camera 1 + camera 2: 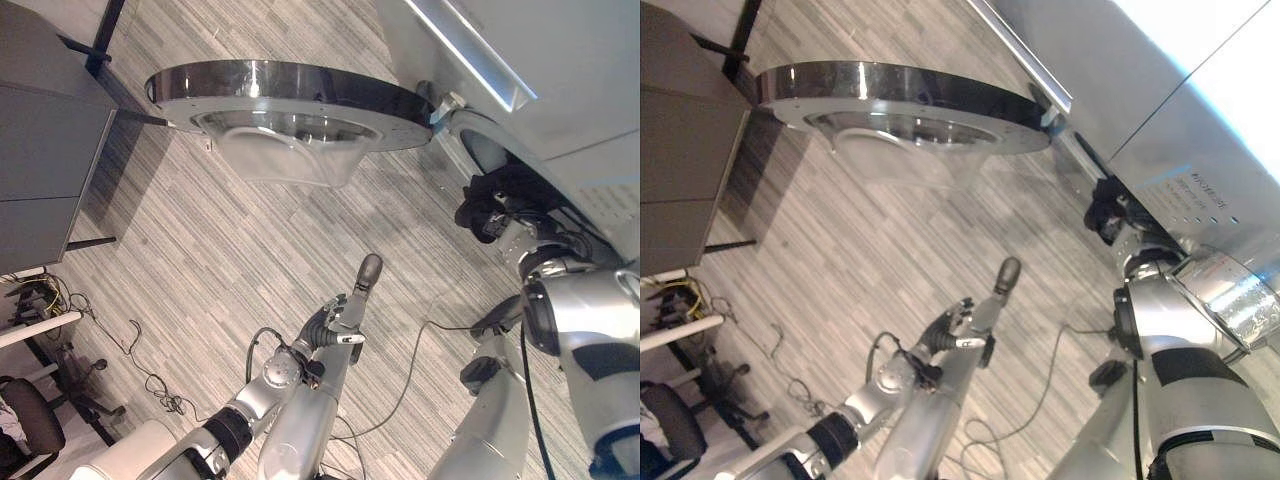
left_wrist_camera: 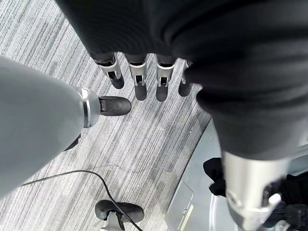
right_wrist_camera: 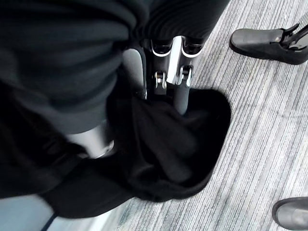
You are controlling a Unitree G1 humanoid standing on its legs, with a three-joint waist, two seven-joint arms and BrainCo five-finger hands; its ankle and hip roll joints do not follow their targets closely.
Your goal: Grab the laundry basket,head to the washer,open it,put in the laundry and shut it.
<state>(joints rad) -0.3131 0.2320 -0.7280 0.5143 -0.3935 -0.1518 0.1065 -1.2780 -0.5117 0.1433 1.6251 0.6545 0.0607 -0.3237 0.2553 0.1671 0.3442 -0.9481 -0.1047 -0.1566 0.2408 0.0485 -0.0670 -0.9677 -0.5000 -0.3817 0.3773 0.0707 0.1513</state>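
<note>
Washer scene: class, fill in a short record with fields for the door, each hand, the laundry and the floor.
door: washer door swung wide open, its glass bowl facing the robot
right hand: right hand at the washer opening, fingers curled into the black cloth
laundry: black cloth hangs over the opening's lip, partly above the floor
left hand: left hand held out over the floor, fingers straight, holding nothing
floor: grey striped floor

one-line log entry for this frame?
stage: loading washer | door: open | right hand: closing on black cloth at drum opening | left hand: open, idle over floor | basket: not seen
</note>
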